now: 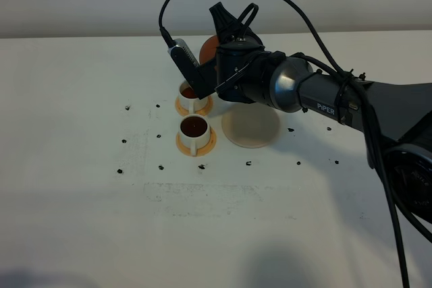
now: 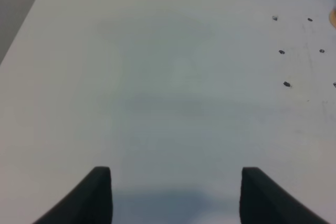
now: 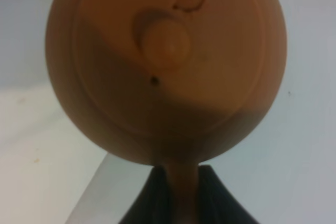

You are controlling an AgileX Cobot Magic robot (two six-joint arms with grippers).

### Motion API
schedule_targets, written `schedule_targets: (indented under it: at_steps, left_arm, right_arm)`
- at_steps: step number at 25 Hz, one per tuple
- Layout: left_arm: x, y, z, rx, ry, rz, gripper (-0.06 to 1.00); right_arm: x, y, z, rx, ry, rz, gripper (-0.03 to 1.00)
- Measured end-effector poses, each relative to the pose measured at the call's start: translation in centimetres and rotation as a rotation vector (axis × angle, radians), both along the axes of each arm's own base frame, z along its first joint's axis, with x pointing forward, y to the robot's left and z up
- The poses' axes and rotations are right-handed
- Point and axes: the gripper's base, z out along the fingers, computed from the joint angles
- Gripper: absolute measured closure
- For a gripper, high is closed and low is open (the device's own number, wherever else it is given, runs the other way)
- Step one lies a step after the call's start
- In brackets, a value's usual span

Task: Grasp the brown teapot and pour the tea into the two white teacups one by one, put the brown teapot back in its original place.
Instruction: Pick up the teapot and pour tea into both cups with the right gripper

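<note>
The brown teapot (image 1: 208, 48) hangs tipped in the air at the back of the table, over the farther white teacup (image 1: 192, 95). My right gripper (image 1: 226, 30) is shut on its stubby handle. The right wrist view looks straight at the lid and knob of the teapot (image 3: 165, 66), with the handle pinched in my right gripper (image 3: 178, 182). The nearer teacup (image 1: 194, 129) stands in front on its orange coaster. Both cups hold dark tea. The cream-white disc (image 1: 251, 126) lies bare to their right. My left gripper (image 2: 176, 177) is open over bare table.
Small black marks (image 1: 159, 166) dot the white table (image 1: 81, 166) around the cups and show in the left wrist view (image 2: 286, 84). The right arm (image 1: 324, 96) and its cable stretch across the back right of the table.
</note>
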Motion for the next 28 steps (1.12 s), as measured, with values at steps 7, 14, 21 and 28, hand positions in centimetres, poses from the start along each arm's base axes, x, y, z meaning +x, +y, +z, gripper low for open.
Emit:
schedule_targets:
  at_steps: [7,14,21,28]
  left_arm:
    - [0.00,0.00,0.00,0.000,0.000,0.000,0.44]
    - [0.00,0.00,0.00,0.000,0.000,0.000,0.44]
    - [0.00,0.00,0.00,0.000,0.000,0.000,0.44]
    - [0.00,0.00,0.00,0.000,0.000,0.000,0.44]
  right_arm:
    - [0.01,0.01,0.01,-0.010,-0.001,0.007,0.84]
    - [0.01,0.03,0.01,-0.015,-0.001,0.013,0.84]
    - [0.00,0.11,0.01,-0.023,-0.001,0.029,0.84]
    - [0.01,0.11,0.01,-0.034,-0.001,0.036,0.84]
